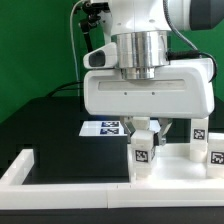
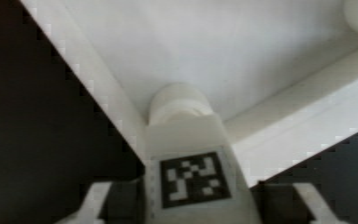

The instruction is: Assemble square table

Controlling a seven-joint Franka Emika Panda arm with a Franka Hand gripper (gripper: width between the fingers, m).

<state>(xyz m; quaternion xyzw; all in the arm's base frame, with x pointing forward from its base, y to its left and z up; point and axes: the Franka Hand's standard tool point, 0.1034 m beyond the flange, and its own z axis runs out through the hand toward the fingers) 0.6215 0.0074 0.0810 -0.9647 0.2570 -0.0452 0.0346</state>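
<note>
White leg (image 2: 190, 150) is being clamped between the fingers (image 1: 142, 135), arm hanging straight down over the top (image 2: 247, 50); three more legs (image 1: 197, 137) are standing beside it.

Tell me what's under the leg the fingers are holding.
The gripper holds a leg over the white top, its tip near a raised rim. Whether a socket lies beneath is hidden by the leg.

White border rails (image 1: 60, 182) edge the black table (image 1: 50, 125); marker board (image 1: 105, 127) behind.
</note>
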